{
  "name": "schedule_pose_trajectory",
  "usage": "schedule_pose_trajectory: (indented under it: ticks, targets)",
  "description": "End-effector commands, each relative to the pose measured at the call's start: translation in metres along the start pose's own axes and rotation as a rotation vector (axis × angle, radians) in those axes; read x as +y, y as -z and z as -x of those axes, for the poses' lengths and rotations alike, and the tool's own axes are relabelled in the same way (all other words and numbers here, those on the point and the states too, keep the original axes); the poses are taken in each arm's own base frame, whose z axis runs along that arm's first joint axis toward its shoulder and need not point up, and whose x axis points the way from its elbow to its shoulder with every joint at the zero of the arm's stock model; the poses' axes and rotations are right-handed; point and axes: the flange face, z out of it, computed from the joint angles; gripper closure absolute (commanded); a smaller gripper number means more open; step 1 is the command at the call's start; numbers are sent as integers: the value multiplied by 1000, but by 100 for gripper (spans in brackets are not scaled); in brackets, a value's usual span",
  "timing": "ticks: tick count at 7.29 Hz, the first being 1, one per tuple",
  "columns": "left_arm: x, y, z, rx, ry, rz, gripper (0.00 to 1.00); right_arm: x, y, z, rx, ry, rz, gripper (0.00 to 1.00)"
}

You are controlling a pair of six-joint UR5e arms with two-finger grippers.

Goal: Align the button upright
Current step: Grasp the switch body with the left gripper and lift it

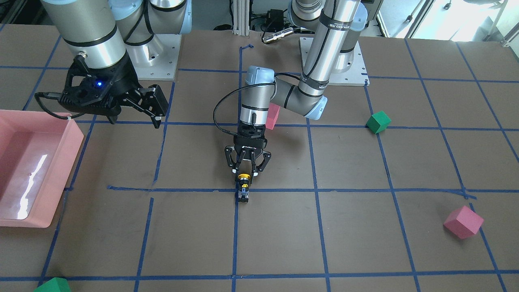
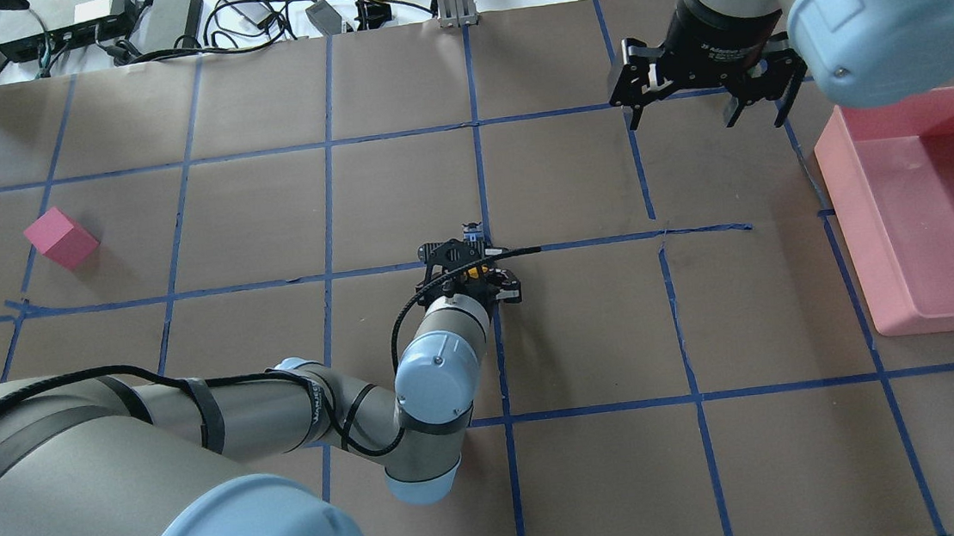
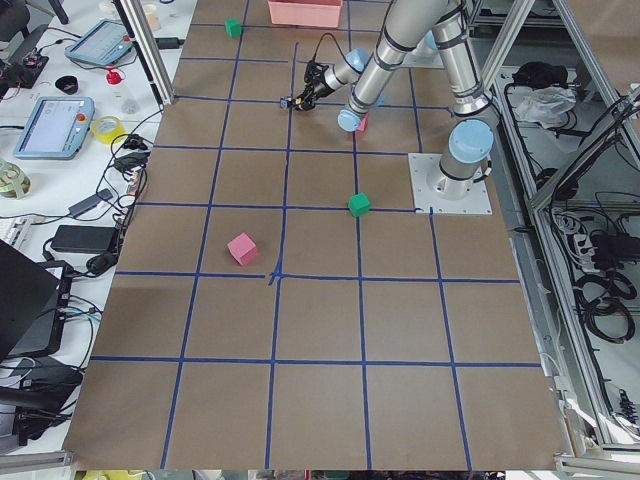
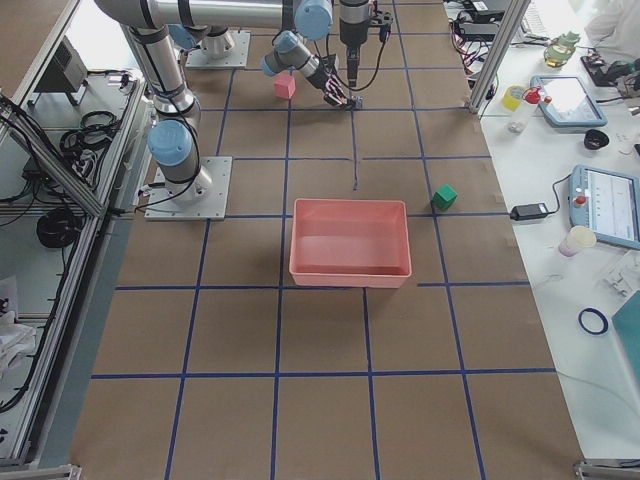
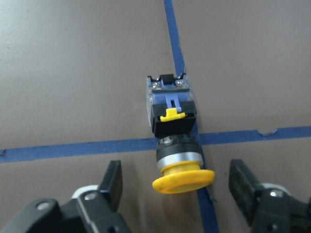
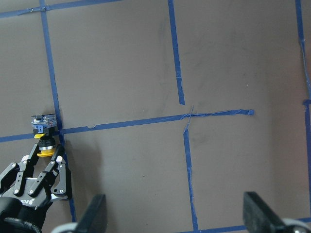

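At a tape crossing (image 5: 218, 136) on the tabletop (image 5: 73, 73), the button (image 5: 172, 116) lies on its side, its yellow cap between the spread fingers of the left claw (image 1: 245, 173), untouched; the right claw (image 2: 704, 114) hangs spread, well apart.

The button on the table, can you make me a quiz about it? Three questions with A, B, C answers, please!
1. Where is the button?
A. Where two blue tape lines cross
B. Inside the pink tray
C. On top of a green cube

2. What colour is its round cap?
A. Red
B. Yellow
C. White

3. How is the button right now?
A. Standing upright
B. Held up in the air
C. Lying on its side

Answers:
1 A: the left wrist view shows it lying right over the tape crossing.
2 B: the cap is bright yellow, above a silver ring.
3 C: its cap points sideways along the table, not up.
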Motion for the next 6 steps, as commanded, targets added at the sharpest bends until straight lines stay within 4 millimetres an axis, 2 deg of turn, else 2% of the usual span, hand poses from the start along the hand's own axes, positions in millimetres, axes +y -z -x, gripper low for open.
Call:
schedule_pose_trajectory:
  ticks: [1, 2, 3, 4, 5, 6]
  targets:
    - [-1, 1, 0, -3, -7, -3, 100, 1, 3, -4, 7, -3, -5, 0]
    - [-16, 8, -3, 7, -11, -30, 100, 2, 5, -1, -2, 0, -7, 0]
    - [-49, 8, -8, 0, 13, -51, 100, 2, 4, 0, -9, 0, -6, 0]
    - [-84, 3, -9, -39, 46, 36, 100, 0, 1, 0, -9, 0, -1, 0]
    - [-122, 1, -2, -83, 93, 159, 100, 1, 4, -2, 0, -1, -4, 0]
    - [-153, 6, 4, -109, 135, 302, 100, 2, 5, -2, -2, 2, -8, 0]
